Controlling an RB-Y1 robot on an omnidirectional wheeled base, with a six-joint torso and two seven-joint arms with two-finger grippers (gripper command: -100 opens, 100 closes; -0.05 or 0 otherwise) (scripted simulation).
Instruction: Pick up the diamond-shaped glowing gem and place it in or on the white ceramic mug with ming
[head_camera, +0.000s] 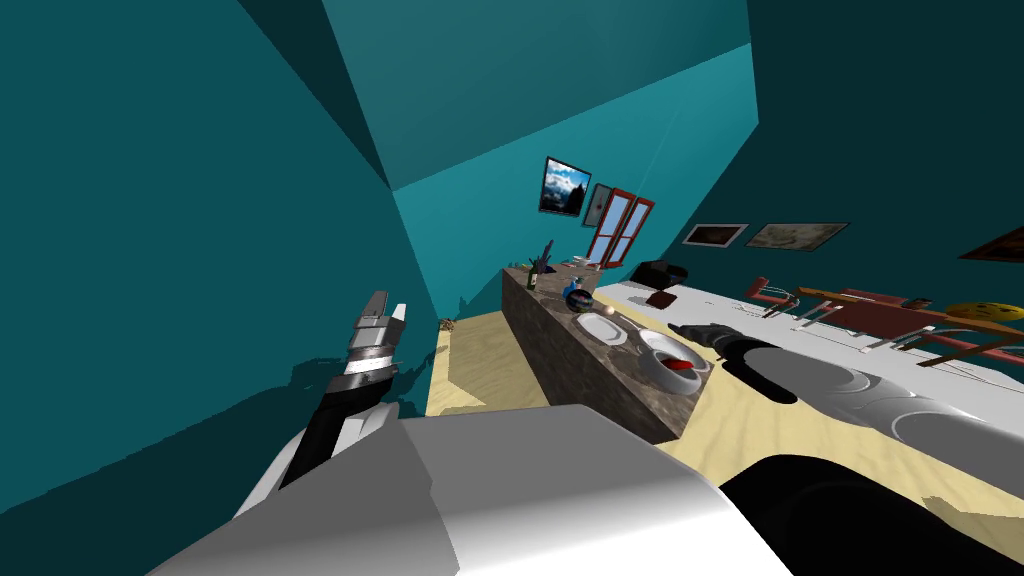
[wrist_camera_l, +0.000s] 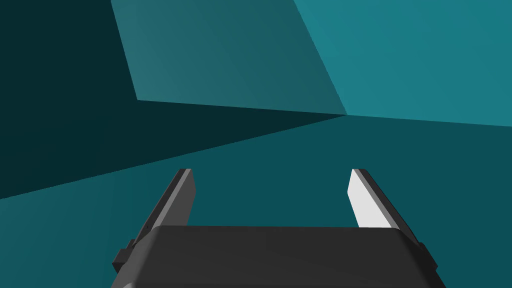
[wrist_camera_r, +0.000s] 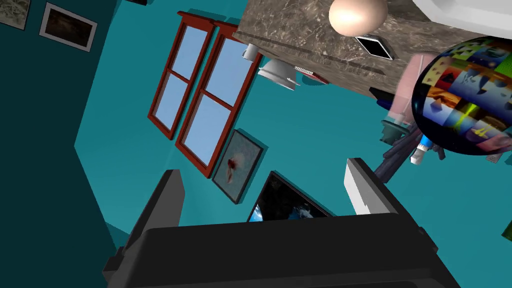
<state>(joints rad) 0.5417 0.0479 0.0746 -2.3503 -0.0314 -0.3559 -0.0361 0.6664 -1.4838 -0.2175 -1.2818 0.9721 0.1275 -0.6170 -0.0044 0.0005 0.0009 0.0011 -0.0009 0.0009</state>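
A small pale glowing thing (head_camera: 612, 313), probably the gem, lies on the marble counter (head_camera: 590, 370) between a white plate (head_camera: 602, 328) and a many-coloured ball (head_camera: 578, 298). In the right wrist view it is a pale peach rounded shape (wrist_camera_r: 357, 15) on the counter (wrist_camera_r: 300, 30), beside the ball (wrist_camera_r: 465, 100). A small white cup (wrist_camera_r: 252, 50), perhaps the mug, stands near the counter's far end beside a white bowl (wrist_camera_r: 280, 74). My right gripper (wrist_camera_r: 265, 187) is open and empty, short of the counter by its near end (head_camera: 688, 329). My left gripper (wrist_camera_l: 270, 185) is open and empty, raised by the teal wall (head_camera: 385, 310).
A white bowl (head_camera: 672, 360) with something red in it sits at the counter's near end. A dark bottle (head_camera: 532, 275) and other small items crowd the far end. A long brown table (head_camera: 900, 350) with red-brown chairs (head_camera: 880, 310) runs to the right of the counter. A red-framed window (head_camera: 620, 228) is on the far wall.
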